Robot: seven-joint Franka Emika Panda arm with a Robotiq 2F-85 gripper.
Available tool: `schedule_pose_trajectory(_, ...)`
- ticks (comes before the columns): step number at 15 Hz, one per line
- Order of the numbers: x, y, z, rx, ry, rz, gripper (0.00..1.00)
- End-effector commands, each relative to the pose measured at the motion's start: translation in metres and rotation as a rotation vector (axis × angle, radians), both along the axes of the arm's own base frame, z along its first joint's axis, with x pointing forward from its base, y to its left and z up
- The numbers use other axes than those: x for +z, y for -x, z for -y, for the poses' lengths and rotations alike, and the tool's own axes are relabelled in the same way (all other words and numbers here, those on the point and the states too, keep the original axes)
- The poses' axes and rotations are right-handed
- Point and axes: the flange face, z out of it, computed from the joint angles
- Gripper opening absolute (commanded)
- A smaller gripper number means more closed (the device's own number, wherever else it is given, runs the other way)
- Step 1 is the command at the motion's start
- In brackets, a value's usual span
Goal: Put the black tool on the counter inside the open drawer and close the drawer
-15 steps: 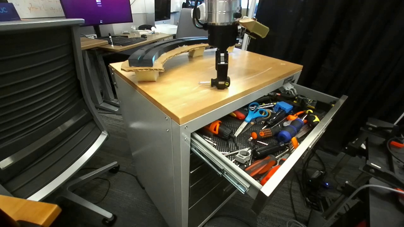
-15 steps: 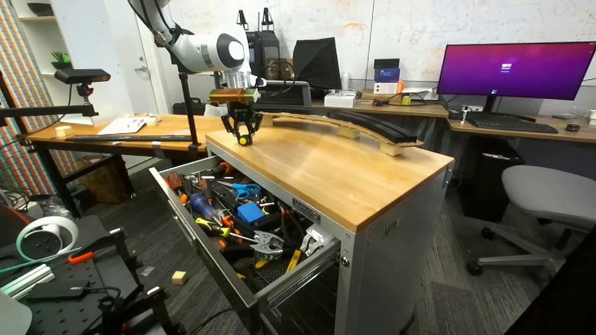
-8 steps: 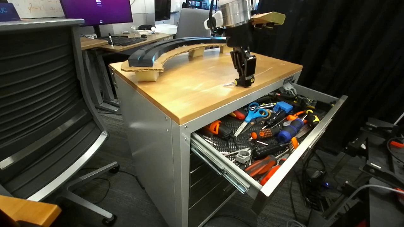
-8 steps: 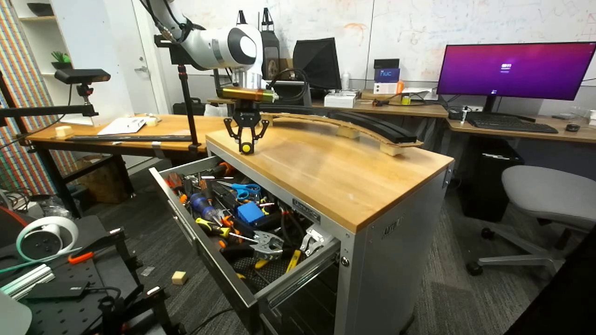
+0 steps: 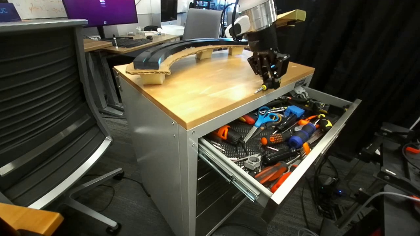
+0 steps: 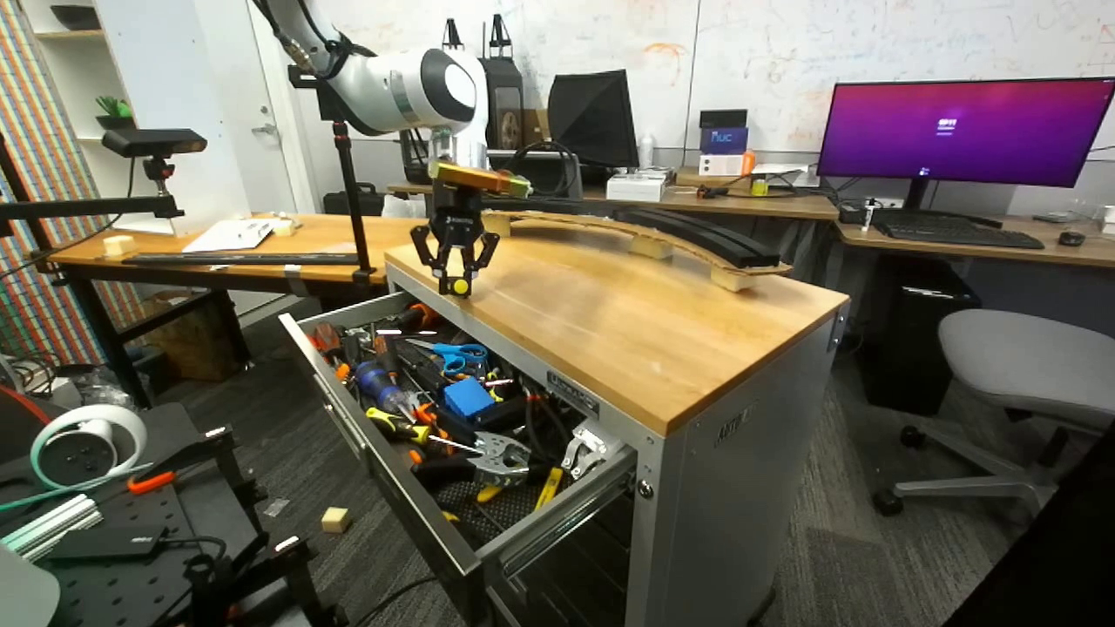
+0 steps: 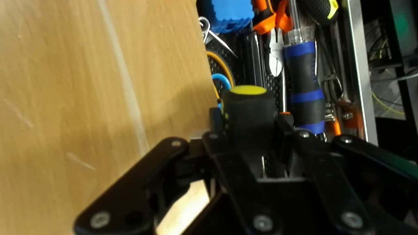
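Observation:
The black tool (image 5: 266, 86) is a stubby screwdriver with a yellow end and a short metal shaft. My gripper (image 5: 273, 84) is shut on its handle and holds it at the front edge of the wooden counter (image 5: 210, 88). In the other exterior picture its yellow end (image 6: 460, 286) faces the camera between the fingertips. In the wrist view the tool (image 7: 249, 117) sits between the fingers, with the counter on the left and drawer contents beyond. The drawer (image 5: 315, 151) is pulled open below the counter's front edge; its front panel also shows in an exterior view (image 6: 383, 446).
The drawer is crowded with scissors (image 5: 261, 121), a blue-handled tool (image 5: 302, 135), a blue block (image 6: 469, 398) and orange-handled pliers. A long curved black object (image 5: 170, 52) on cardboard and blocks lines the counter's back. A chair (image 5: 49, 114) stands beside the cabinet.
My gripper has carried the tool across the counter toward its front edge and the drawer, and the wrist has tilted. The drawer and its contents have not moved.

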Motion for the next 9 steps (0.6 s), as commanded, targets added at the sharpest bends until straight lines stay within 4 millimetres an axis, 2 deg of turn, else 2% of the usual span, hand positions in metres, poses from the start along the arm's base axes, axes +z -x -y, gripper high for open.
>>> schedule_pose_trajectory(1,-0.006,0.027,0.004,0.164,0.021,-0.098,0.57)
schedule_pose_trajectory(3,-0.005,0.034,0.009,0.231,0.062,-0.147,0.66)
schedule_pose_trajectory(5,-0.004,0.040,0.018,0.176,0.123,-0.117,0.82)
schedule_pose_trajectory(6,-0.002,0.041,0.028,0.052,0.129,-0.074,0.91)
schedule_pose_trajectory(7,0.000,0.043,0.038,0.001,0.129,-0.066,0.98)
schedule_pose_trajectory(9,0.007,0.051,0.072,-0.113,0.134,-0.056,1.00)
